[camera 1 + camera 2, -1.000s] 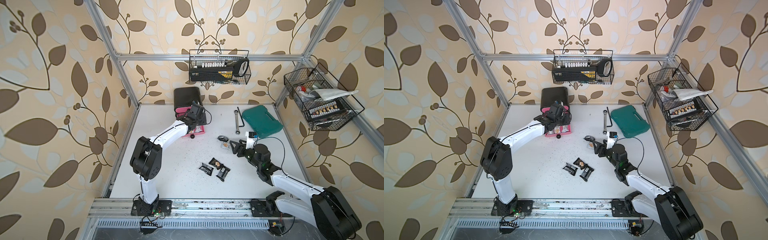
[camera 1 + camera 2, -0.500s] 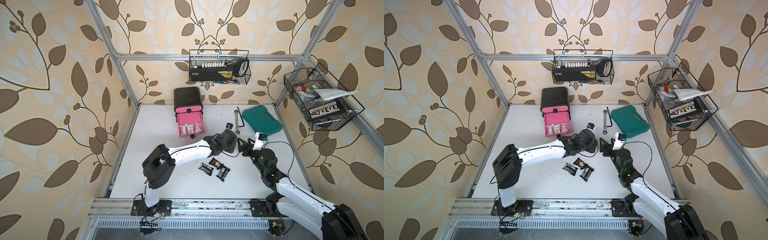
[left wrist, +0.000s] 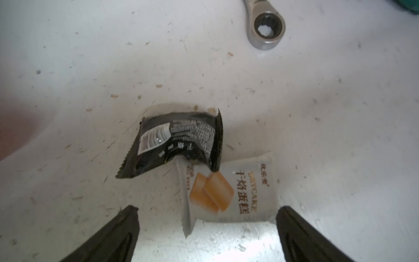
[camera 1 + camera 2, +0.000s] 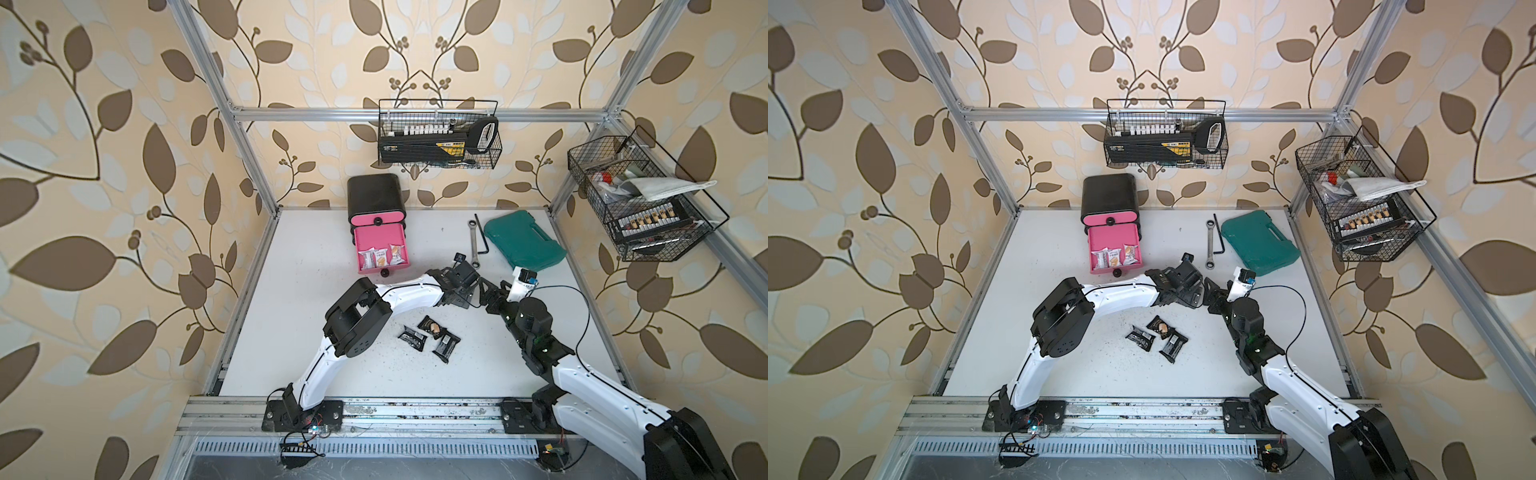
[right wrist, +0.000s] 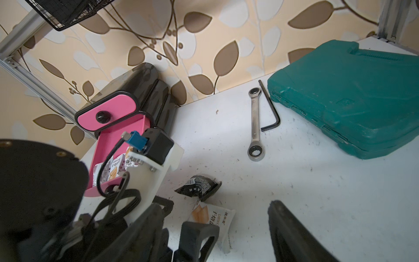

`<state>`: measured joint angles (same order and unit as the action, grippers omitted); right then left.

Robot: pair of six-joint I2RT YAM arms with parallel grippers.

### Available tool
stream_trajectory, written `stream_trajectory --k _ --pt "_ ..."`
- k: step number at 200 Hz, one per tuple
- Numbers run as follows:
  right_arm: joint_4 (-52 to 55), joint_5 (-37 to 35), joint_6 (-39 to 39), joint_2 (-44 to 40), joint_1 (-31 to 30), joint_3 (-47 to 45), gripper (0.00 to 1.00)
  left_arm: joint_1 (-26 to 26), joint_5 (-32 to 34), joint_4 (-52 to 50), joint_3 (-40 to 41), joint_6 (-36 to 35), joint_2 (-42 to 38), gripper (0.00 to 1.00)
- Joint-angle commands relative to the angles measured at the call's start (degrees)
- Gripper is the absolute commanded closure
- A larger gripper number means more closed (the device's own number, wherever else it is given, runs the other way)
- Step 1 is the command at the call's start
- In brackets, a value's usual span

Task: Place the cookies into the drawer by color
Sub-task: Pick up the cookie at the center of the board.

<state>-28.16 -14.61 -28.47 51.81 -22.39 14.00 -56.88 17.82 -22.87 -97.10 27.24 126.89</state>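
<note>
The drawer cabinet [image 4: 376, 195] is black with pink fronts. Its middle drawer [image 4: 380, 249] is pulled out and holds three white cookies [image 4: 382, 258]. Three black cookies [image 4: 432, 332] lie mid-table. A black cookie [image 3: 174, 147] rests partly on a white cookie [image 3: 233, 192]; both are hidden by the arms in both top views. My left gripper [image 3: 207, 211] hovers open just over the white one. My right gripper [image 5: 240, 217] faces it, open. Both grippers, left [image 4: 465, 291] and right [image 4: 488, 291], nearly meet.
A teal tool case [image 4: 523, 241] lies at the back right, with a ratchet wrench [image 4: 473, 245] and a hex key [image 4: 482, 237] just left of it. Two wire baskets, one [image 4: 438, 141] on the back wall and one [image 4: 640, 208] on the right wall, hang above the table.
My left arm has swung from the open drawer to the cookies by the right gripper, and its jaws have opened wide. The right gripper shifted slightly and stayed open.
</note>
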Motion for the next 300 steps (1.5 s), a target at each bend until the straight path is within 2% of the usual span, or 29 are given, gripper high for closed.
stream_trajectory --k 1,61,87,113,140,177,211,261,300 --pt "0.4 -1.0 0.0 -0.2 -0.3 0.5 0.25 1.4 -3.3 -0.5 -2.9 -1.9 1.2 0.02" --pt "0.4 -0.6 0.0 0.5 -0.3 0.8 0.25 1.9 -4.7 -2.6 -6.4 -3.6 6.8 0.02" --pt "0.6 -0.6 0.1 0.7 -0.3 1.0 0.25 1.9 -6.9 -2.3 -5.9 -4.0 7.8 0.02" --pt "0.6 -0.5 0.1 1.0 -0.3 1.2 0.25 1.8 -5.7 -2.9 -4.6 -3.9 7.7 0.02" --pt "0.6 -0.4 0.0 1.2 -0.3 1.3 0.25 1.8 -5.1 -4.4 -3.1 -2.4 7.2 0.24" --pt "0.7 -0.3 0.0 1.7 -0.3 1.4 0.25 1.8 -8.5 -2.6 1.1 2.3 4.5 0.49" --pt "0.6 -0.3 0.0 2.1 -0.3 1.6 0.25 1.9 -11.7 -0.3 4.0 6.5 1.4 0.62" --pt "0.6 -0.3 0.0 2.3 -0.3 1.7 0.25 2.8 -15.6 1.9 7.0 11.5 -4.5 0.77" --pt "0.7 -0.2 -0.1 2.4 -0.3 1.9 0.25 3.7 -17.4 3.4 9.9 12.7 -10.2 0.97"
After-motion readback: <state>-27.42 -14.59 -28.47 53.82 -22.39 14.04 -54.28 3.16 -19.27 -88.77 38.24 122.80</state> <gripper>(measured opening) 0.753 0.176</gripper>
